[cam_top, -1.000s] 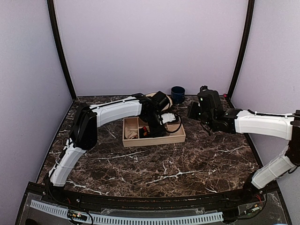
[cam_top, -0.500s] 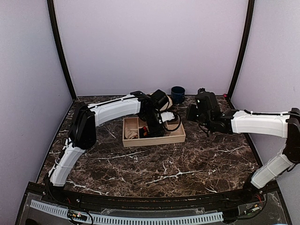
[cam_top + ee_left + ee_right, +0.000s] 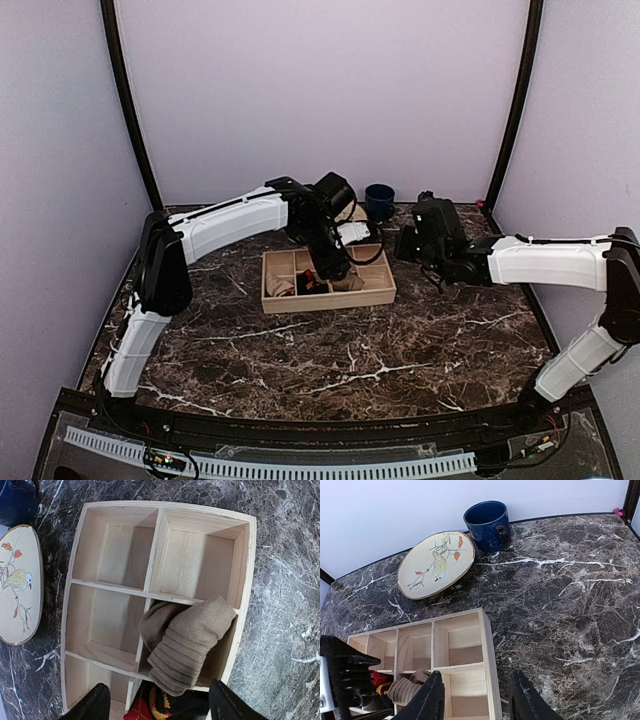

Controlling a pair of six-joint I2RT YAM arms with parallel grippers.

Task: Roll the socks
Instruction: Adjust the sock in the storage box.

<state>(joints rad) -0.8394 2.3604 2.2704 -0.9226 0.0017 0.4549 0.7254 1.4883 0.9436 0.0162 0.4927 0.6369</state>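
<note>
Left wrist view: where is the tan ribbed sock [image 3: 187, 645] seen?

It is seen rolled in a compartment of the wooden tray [image 3: 245, 580], lower middle of the frame. The argyle sock [image 3: 150, 710] is touched by it at the bottom edge.

And the left gripper [image 3: 159, 705]?

It is held wide above both socks, with nothing clamped.

The right gripper [image 3: 476, 700]?

It is parted and empty, bottom centre of the right wrist view, beside the tray. A plate [image 3: 436, 562] and a blue mug [image 3: 487, 522] are seen at the top.
</note>
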